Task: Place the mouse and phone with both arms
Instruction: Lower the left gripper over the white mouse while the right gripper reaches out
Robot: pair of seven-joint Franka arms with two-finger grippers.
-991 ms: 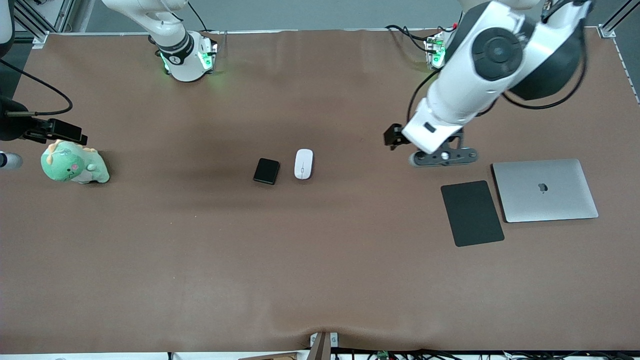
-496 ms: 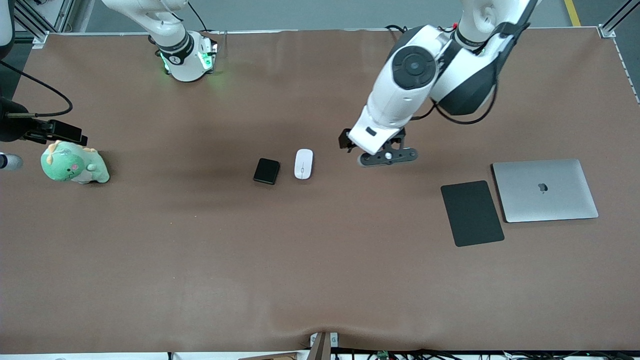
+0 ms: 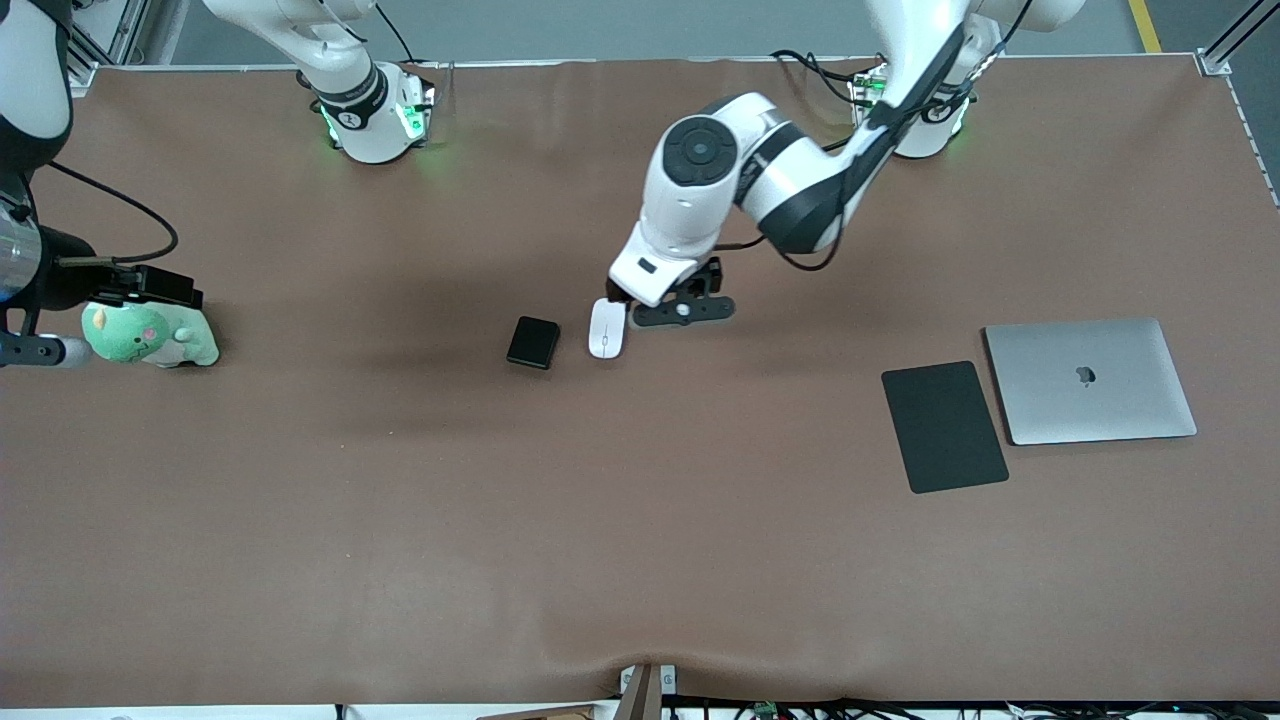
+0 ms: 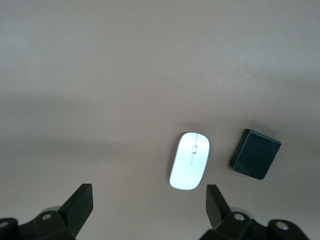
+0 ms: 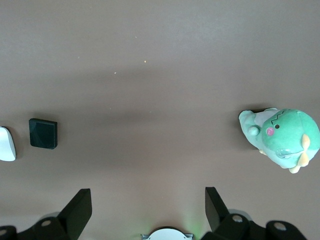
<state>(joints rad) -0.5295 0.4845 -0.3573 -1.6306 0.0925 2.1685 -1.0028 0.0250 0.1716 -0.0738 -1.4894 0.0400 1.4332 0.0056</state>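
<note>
Mouse: the small glossy white oval mouse [image 3: 607,329] with a thin grey centre line lies flat on the brown table cover [image 3: 640,560], a little above the middle of the front view; its end toward the arm bases is partly covered by the left arm's wrist

Phone: the small glossy black rectangular phone [image 3: 533,342] with rounded corners lies just beside the mouse, toward the right arm's end of the table, apart from it; probably set as a pair so each arm takes one

Left gripper: the black two-finger left gripper [image 3: 682,310] hangs over the table just beside the mouse, fingers [image 4: 80,206] spread wide with nothing between them; in its wrist view the mouse [image 4: 189,160] sits near one finger, not centred, so it seems to need more lining up before a grasp

Right gripper: the right gripper [image 5: 147,210] hangs at the middle left edge of the front view, jaws wide and empty, over the table beside the soft green dinosaur plush [image 3: 148,335]; well apart from the phone [image 5: 43,133]

Likely targets: the flat matte black mat [image 3: 944,426] and the closed silver laptop [image 3: 1090,380] lie side by side in the right of the front view, well apart from both items; the mat looks a fitting spot for the mouse
</note>
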